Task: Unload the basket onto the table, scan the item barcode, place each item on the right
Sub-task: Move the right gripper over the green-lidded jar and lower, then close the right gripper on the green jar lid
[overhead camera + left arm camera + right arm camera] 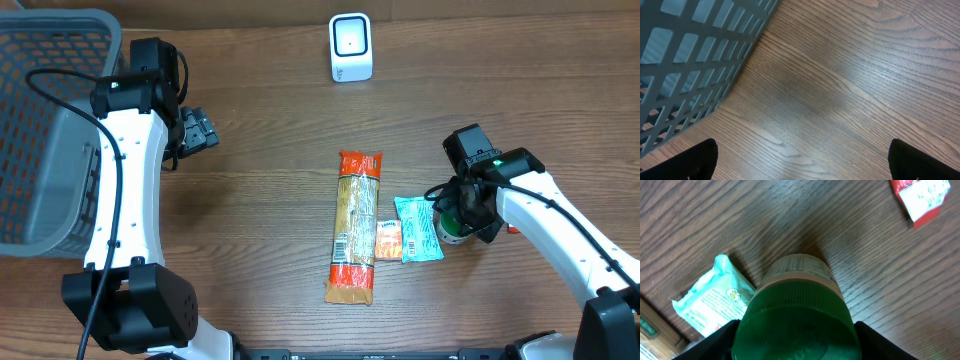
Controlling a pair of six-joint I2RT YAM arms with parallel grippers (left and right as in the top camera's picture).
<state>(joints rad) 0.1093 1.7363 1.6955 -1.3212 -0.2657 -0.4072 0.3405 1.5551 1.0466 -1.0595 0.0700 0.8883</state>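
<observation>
A small bottle with a green cap stands upright on the wooden table, right of the packets. My right gripper comes down over it, with a black finger at each side of the cap. A label shows on the bottle's white body, but no barcode can be made out. The white barcode scanner stands at the far middle of the table. My left gripper hangs open over bare wood beside the basket, holding nothing.
A grey mesh basket fills the far left. A long orange pasta packet, a small orange packet and a teal packet lie just left of the bottle. A red packet lies close by on its other side.
</observation>
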